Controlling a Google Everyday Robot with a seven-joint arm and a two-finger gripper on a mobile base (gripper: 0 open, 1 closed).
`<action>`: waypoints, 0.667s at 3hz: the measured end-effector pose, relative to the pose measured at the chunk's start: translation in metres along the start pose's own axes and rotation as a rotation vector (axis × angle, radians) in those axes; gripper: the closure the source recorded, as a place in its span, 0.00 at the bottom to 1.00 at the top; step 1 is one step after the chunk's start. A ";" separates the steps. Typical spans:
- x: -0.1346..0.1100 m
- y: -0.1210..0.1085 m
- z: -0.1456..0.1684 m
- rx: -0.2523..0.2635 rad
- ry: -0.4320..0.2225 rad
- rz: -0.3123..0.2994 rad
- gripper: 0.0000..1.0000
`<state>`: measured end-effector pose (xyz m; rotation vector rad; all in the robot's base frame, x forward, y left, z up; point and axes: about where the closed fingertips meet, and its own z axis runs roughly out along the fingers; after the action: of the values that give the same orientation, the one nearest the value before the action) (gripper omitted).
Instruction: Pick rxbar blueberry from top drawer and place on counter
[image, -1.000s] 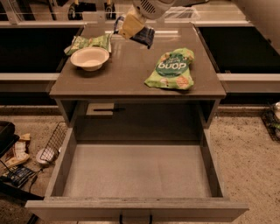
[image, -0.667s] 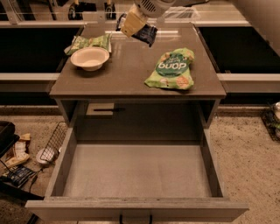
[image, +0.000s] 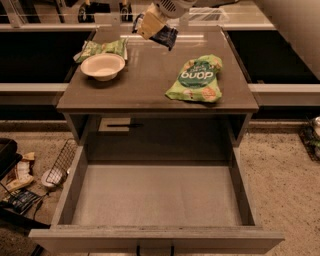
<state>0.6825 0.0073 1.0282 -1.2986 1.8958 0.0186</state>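
Observation:
My gripper (image: 151, 26) is at the top of the camera view, over the back of the counter (image: 145, 80). It is shut on the rxbar blueberry (image: 166, 36), a small dark blue bar that hangs tilted well above the counter. The top drawer (image: 155, 197) is pulled wide open below the counter. Its grey floor is bare, and its dark handle (image: 154, 249) shows at the bottom edge.
A large light-green chip bag (image: 196, 79) lies on the counter's right half. A white bowl (image: 103, 66) sits at the left with a green wrinkled packet (image: 102, 49) behind it. A wire basket (image: 60, 167) and clutter lie on the floor to the left.
My gripper with the bar has moved slightly toward the back of the counter. Nothing else has moved.

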 end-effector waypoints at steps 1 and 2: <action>0.003 -0.049 0.036 0.048 -0.008 0.032 1.00; 0.022 -0.103 0.071 0.122 0.004 0.098 1.00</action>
<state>0.8036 -0.0267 1.0096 -1.1244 1.9315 -0.0480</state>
